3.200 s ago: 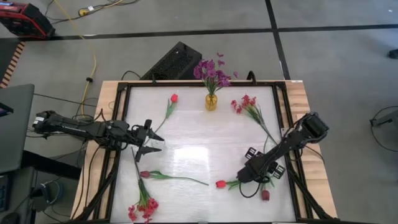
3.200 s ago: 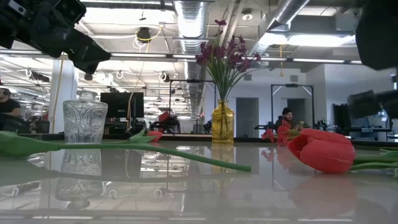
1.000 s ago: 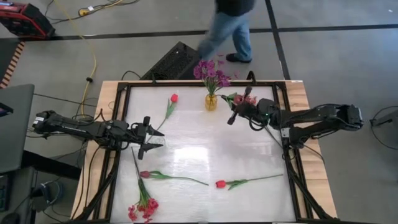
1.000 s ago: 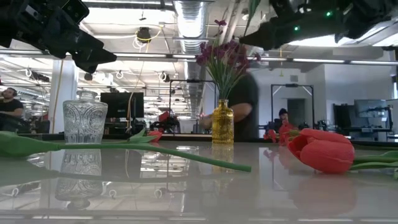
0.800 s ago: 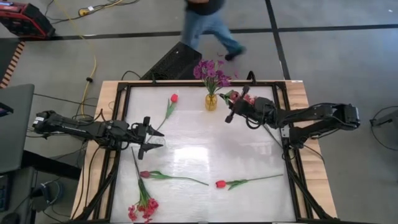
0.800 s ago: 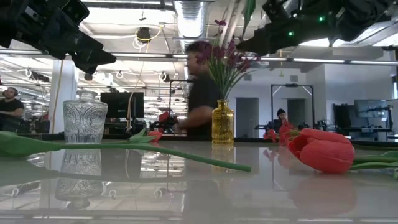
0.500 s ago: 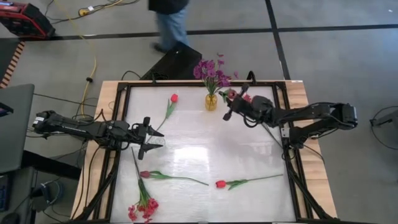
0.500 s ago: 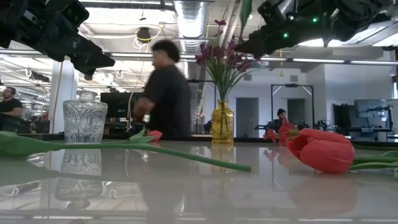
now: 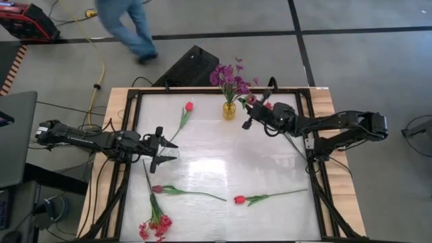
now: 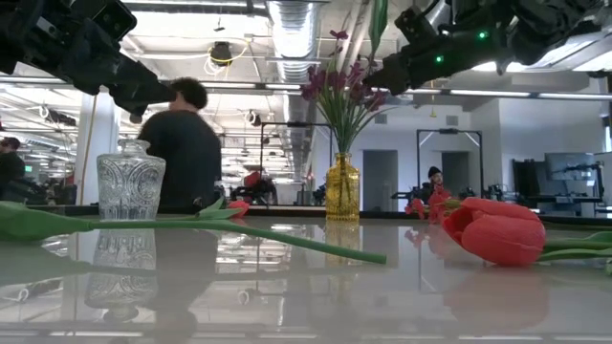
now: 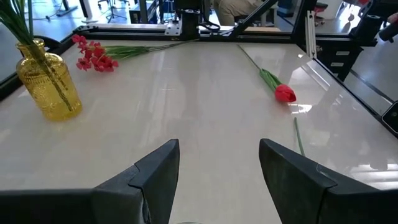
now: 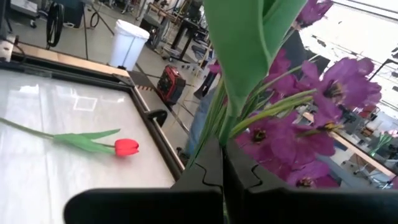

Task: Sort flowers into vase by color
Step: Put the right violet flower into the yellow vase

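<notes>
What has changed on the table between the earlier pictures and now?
The right gripper left the table's front right, where a dark maroon tulip lay, and moved to the yellow vase. It is shut on a green stem beside the purple flowers. That tulip is gone from the table. The left gripper, open, and the other flowers stayed.

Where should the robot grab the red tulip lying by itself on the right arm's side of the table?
Grab the red tulip on its thin bare stem, past the leaves, not on the soft bloom. It lies flat on the table, so coming straight down from above looks best, with the fingers set across the stem.
</notes>
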